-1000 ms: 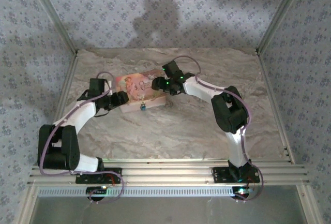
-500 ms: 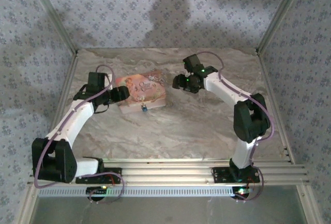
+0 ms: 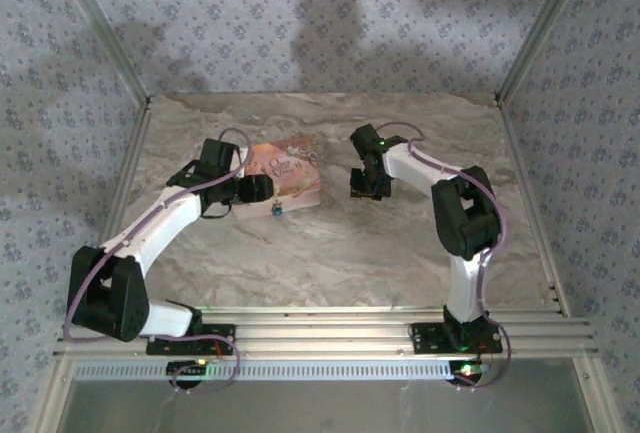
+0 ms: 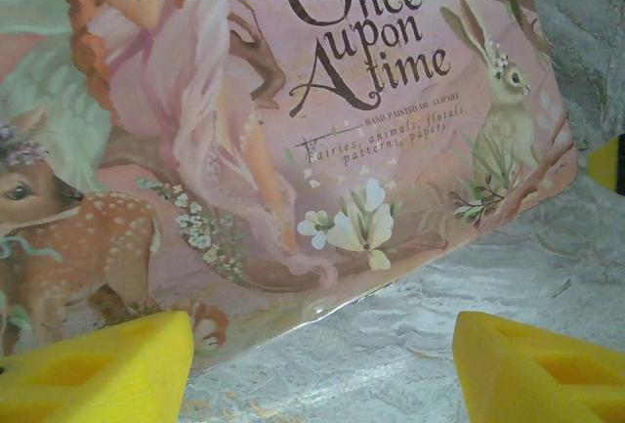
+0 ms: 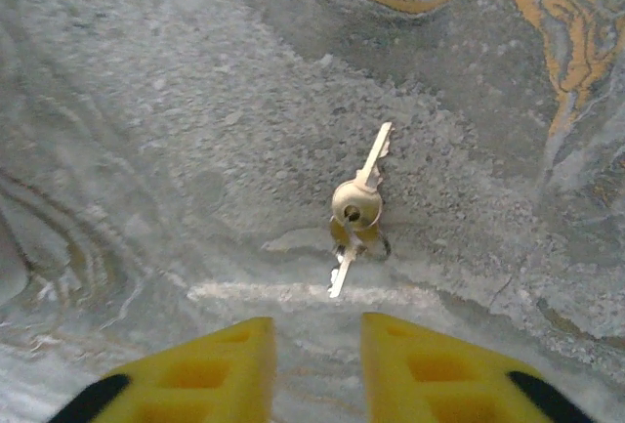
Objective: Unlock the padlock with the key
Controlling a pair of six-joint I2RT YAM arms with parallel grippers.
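The tiny teal padlock [image 3: 277,209] hangs at the front edge of the pink "Once upon a time" box [image 3: 292,167]. My left gripper [image 3: 256,188] sits just left of the padlock, well above the box's near left part. In the left wrist view it [image 4: 322,369] is open wide, its yellow fingertips [image 4: 98,369] straddling the box [image 4: 293,120] edge with nothing between them. Two small brass keys on a ring [image 5: 356,210] lie flat on the marble. My right gripper [image 5: 317,350] hovers just short of them, jaws narrowly apart and empty; from above it [image 3: 362,185] points down, right of the box.
The marble tabletop [image 3: 340,253] is bounded by metal frame posts and patterned walls on three sides. Both arm bases are bolted to the rail [image 3: 330,328] at the near edge. Open marble stretches in front of the box and to the far right.
My right arm left the box top, swung right, then dropped to the table beside the box, and its jaws narrowed. My left gripper slid right along the box toward the padlock.
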